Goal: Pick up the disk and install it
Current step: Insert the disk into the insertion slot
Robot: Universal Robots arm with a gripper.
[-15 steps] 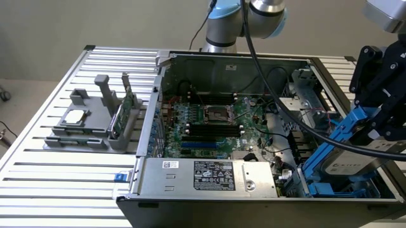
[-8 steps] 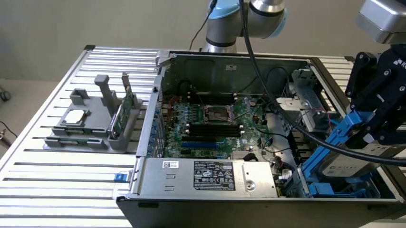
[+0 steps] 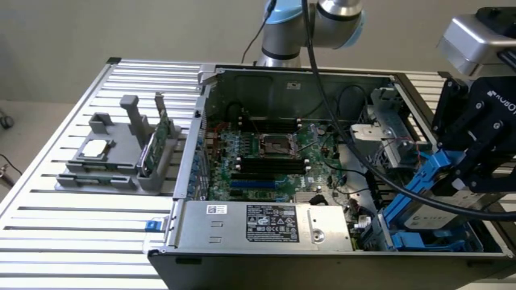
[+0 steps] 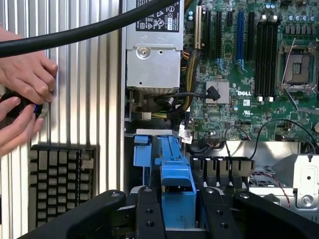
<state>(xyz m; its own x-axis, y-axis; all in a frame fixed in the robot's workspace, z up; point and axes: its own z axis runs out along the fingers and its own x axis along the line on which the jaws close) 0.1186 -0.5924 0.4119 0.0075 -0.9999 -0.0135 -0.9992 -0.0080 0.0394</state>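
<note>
The disk (image 3: 429, 212) is a silver-grey drive in a blue plastic carrier. It hangs tilted at the exterior view's right, over the drive bay (image 3: 435, 244) in the front corner of the open computer case (image 3: 241, 72). Its lower end reaches down into that blue-lined bay. My gripper (image 3: 466, 180) is shut on the carrier's upper end. In the wrist view the blue carrier (image 4: 177, 181) sits between my two black fingers (image 4: 149, 216), with my gripper (image 4: 178, 219) closed on it above the bay.
Inside the case lie the motherboard (image 3: 274, 151) and a power supply (image 3: 266, 222). A grey fixture (image 3: 113, 160) with a chip and a green card stands on the slatted table at the exterior view's left. A person's hands (image 4: 25, 89) rest beside the case. A thick black cable (image 4: 75, 32) crosses above.
</note>
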